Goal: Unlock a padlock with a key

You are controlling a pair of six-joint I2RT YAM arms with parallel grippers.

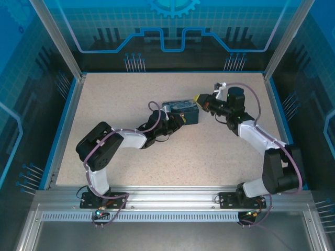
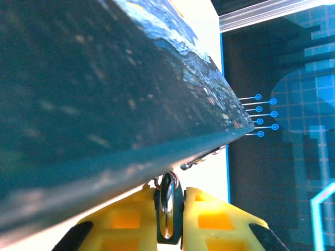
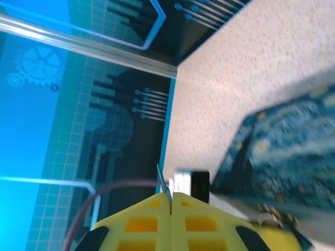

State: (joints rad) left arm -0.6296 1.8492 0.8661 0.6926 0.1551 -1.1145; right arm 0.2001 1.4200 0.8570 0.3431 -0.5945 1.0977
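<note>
In the left wrist view my left gripper (image 2: 168, 191) is shut on a narrow piece of dark and shiny silvery metal with a brassy ring at its top. This appears to be the padlock (image 2: 167, 205) seen edge-on. It sits right under the edge of the dark blue printed box (image 2: 104, 78). My right gripper (image 3: 171, 196) is shut on the key (image 3: 163, 180), a thin silvery blade sticking out past the yellow fingertips. From above, the left gripper (image 1: 177, 120) is at the near side of the box (image 1: 183, 111) and the right gripper (image 1: 200, 99) is at its right end.
A small metal latch sits by the box's lower edge. A white and black part of my left arm shows beyond my right fingertips, beside the box (image 3: 293, 146). Blue-edged walls and aluminium posts (image 1: 57, 39) ring the speckled table (image 1: 115, 94).
</note>
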